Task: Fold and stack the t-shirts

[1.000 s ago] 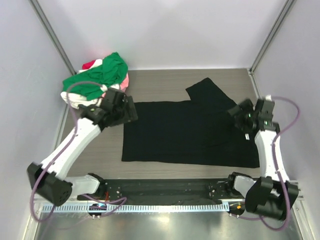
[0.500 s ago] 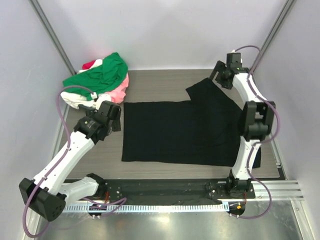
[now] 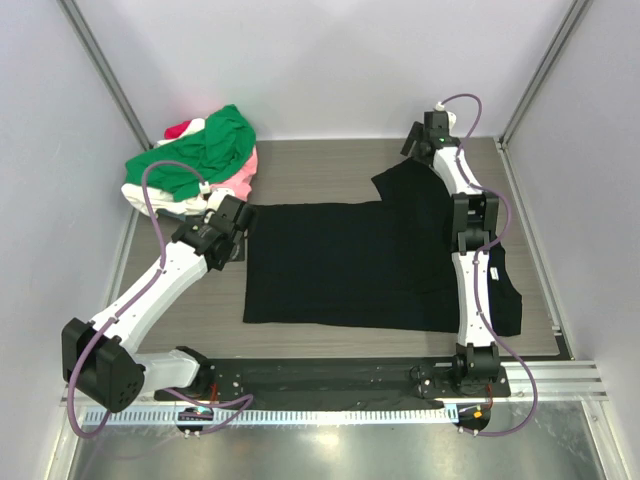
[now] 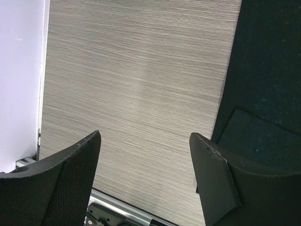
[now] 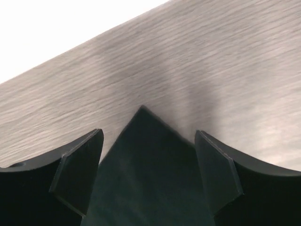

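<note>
The large black t-shirt [image 3: 350, 265] lies spread flat on the table, with one sleeve [image 3: 412, 185] pointing to the far right. My left gripper [image 3: 236, 232] is open and empty just off the shirt's left edge. In the left wrist view [image 4: 146, 141] bare table shows between its fingers and the black shirt [image 4: 268, 70] lies to the right. My right gripper [image 3: 416, 150] is open at the far sleeve corner. In the right wrist view [image 5: 148, 134] the pointed black sleeve corner [image 5: 150, 160] sits between the fingers, not held. Green [image 3: 205, 148], pink [image 3: 246, 172], red [image 3: 180, 128] and white [image 3: 150, 200] shirts lie piled at the far left.
Walls close the table at the back and both sides. A metal rail [image 3: 330, 375] with the arm bases runs along the near edge. A strip of wooden table [image 3: 330, 160] shows between the shirt pile and the sleeve.
My right arm has swung from the shirt's right edge up to the far sleeve corner. My left gripper has shifted slightly off the shirt's far-left corner. The black shirt has not visibly moved.
</note>
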You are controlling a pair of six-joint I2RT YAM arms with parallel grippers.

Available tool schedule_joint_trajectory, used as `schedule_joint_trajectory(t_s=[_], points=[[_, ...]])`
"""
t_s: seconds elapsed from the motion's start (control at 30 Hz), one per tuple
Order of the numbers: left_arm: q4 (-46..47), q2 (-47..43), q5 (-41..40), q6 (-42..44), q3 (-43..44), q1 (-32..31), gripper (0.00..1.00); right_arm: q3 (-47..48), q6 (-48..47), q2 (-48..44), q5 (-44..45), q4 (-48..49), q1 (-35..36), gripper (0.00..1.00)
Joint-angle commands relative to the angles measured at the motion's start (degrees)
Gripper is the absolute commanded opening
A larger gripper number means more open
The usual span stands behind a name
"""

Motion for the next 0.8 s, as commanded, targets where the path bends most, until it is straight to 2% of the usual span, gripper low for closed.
schedule_joint_trajectory(t_s=[0.0,0.13,0.23,0.27,0.33,0.37,0.43,0.47,0.63,0.77], points=[[0.9,-0.7,-0.7,0.1,1.3,0.0,0.77,4.7,-1.8,2.7,3.0,4.0,1.5,0.85],[0.9,-0.1,0.1,0.2,1.4,0.0,0.77,4.7,-2.6,4.4,4.2,4.5,2.5,0.82],[0.9,-0.1,0.6,0.2,1.3,0.0,0.77,3.0,-3.0,4.2,4.4,4.4,2.8,0.66],[1.0,-0.1,0.6,0.2,1.1,0.0,0.77,2.6,-3.0,4.2,4.4,4.3,2.8,0.54],[1.1,-0.3,0.5,0.2,1.0,0.0,0.77,1.4,-3.3,3.5,4.4,4.0,2.7,0.42],[1.0,-0.3,0.4,0.2,1.1,-0.1,0.77,0.8,-3.3,3.4,4.2,4.1,2.8,0.29],[1.2,-0.2,0.2,0.3,1.0,0.0,0.77,-0.5,-3.8,2.5,4.2,4.0,2.7,0.15],[1.3,-0.2,0.1,0.3,0.9,0.0,0.77,-1.0,-3.8,1.9,4.2,4.1,2.7,0.02],[1.4,0.6,0.1,0.4,0.7,0.0,0.77,-4.6,-2.2,-3.8,2.6,4.2,2.8,0.01],[0.7,4.1,1.9,-0.6,4.0,0.0,0.77,-11.8,-0.4,-13.4,2.0,5.4,2.7,0.02]])
